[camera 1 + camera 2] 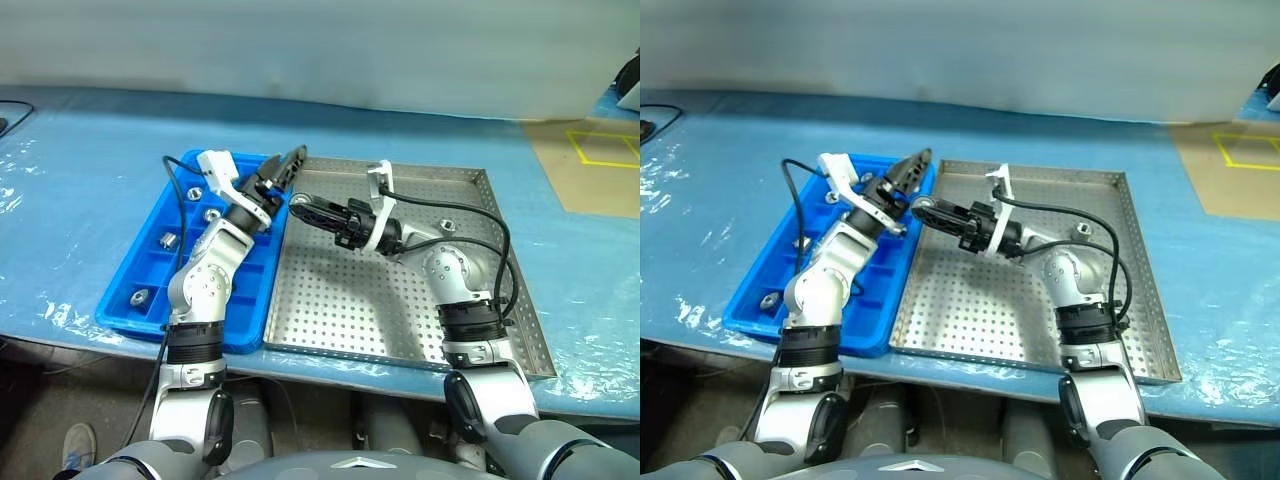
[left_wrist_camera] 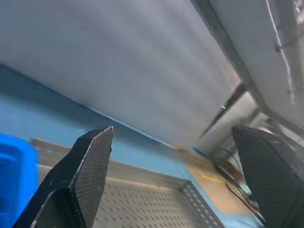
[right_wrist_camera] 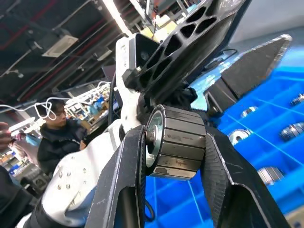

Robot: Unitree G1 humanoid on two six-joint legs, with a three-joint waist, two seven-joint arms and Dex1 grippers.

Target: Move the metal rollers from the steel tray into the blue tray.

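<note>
**Roller held up between the two trays**

The right gripper (image 3: pixel 173 142) has its two black fingers clamped on one of the metal rollers (image 3: pixel 175 141) — a short, ribbed silver-grey cylinder held by its flat ends, lifted clear of the steel tray (image 1: pixel 470 300). From the head camera, this gripper reaches leftward across the perforated floor, its tip near the tray's left rim, just beside the blue tray (image 1: pixel 150 275).

The left gripper (image 1: pixel 285 168) is raised over the inner edge of the blue tray, pointing toward the steel tray, and its fingers (image 2: pixel 88 166) stand wide apart with nothing between them. The two grippers sit close together, tip near tip, over the seam where the trays meet.

Several rollers already lie in the blue tray's compartments — one near the front corner (image 1: pixel 139 296), one further in (image 1: pixel 169 239), others by the left wrist (image 1: pixel 211 213). One more roller (image 1: pixel 448 226) rests on the steel tray's floor near its right rear. Both trays sit side by side on a blue-covered table (image 1: pixel 80 180).
</note>
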